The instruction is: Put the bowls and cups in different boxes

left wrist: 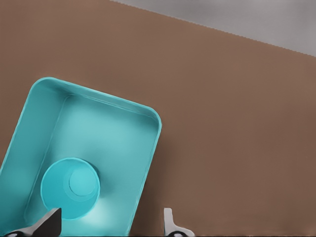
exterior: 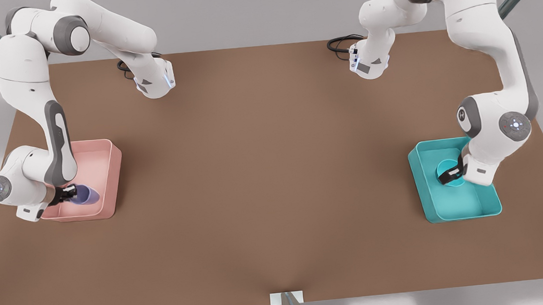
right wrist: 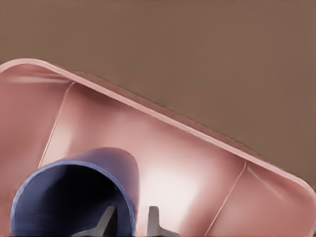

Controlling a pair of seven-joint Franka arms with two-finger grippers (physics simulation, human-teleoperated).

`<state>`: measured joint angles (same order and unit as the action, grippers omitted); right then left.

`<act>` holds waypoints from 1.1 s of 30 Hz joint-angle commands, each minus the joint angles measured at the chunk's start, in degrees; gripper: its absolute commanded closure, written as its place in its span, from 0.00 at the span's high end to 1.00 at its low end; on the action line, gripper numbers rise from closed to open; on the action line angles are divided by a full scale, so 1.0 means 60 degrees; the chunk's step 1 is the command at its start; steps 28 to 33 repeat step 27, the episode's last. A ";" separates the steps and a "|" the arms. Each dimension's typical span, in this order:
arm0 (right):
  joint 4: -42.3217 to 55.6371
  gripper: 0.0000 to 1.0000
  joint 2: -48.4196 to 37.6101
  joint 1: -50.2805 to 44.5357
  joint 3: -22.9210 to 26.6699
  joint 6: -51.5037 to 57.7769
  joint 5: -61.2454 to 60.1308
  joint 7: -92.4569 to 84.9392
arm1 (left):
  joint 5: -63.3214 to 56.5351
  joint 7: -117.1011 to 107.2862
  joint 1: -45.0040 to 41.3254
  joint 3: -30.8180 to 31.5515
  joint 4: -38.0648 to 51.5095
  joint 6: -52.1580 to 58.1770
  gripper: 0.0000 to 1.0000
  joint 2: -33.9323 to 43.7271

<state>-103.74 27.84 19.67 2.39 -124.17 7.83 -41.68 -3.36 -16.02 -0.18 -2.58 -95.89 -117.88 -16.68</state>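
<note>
At the lower left of the front view the pink box (exterior: 106, 148) sat on the brown table (exterior: 272, 171), and the right gripper (exterior: 70, 193) hung inside it near its lower edge. Its fingers (right wrist: 152, 220) were drawn narrow around the wall of the lavender cup (exterior: 87, 195), one finger inside the rim and one outside. The cup was tilted well over within the pink box, its open mouth toward the wrist camera; whether its base touched the box floor could not be made out.

At the right of the front view the teal box (exterior: 463, 206) lay on the table, with the teal bowl (exterior: 447, 169) upright on its floor, in the upper half of the box. The left gripper (exterior: 452, 173) was over the bowl, and its fingers (left wrist: 48, 224) stood wide apart. In the left wrist view one fingertip was at the bowl's rim and the other past the box wall, over the table; neither appeared to clasp the bowl.
</note>
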 commanded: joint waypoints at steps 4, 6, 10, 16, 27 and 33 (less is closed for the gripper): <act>0.0048 1.00 -0.0025 0.0003 -0.0018 -0.0077 -0.0147 -0.2209 | 0.0487 0.1352 -0.0279 0.0927 0.2065 0.5555 1.00 0.0069; 0.0048 1.00 -0.0040 -0.0012 -0.0018 -0.0048 -0.0147 -0.2179 | 0.0531 0.1396 -0.0337 0.1147 0.2798 0.6712 1.00 0.0040; 0.0516 1.00 -0.0508 -0.0041 -0.0091 0.1298 -0.0601 -0.2092 | 0.0531 0.1352 -0.0352 0.1425 0.3237 0.7884 1.00 0.0040; 0.4603 1.00 -0.0581 -0.3950 -0.0106 0.6793 -0.1099 0.5579 | 0.0531 0.1337 -0.0278 0.1425 0.3208 0.7855 1.00 -0.0062; 0.3256 1.00 -0.3687 -0.4054 -0.0194 0.7247 -0.0250 0.6390 | 0.0208 0.1366 -0.0293 0.1425 0.3223 0.8060 1.00 -0.0165; 0.3256 1.00 -0.3687 -0.4054 -0.0194 0.7247 -0.0250 0.6390 | 0.0208 0.1366 -0.0293 0.1425 0.3223 0.8060 1.00 -0.0165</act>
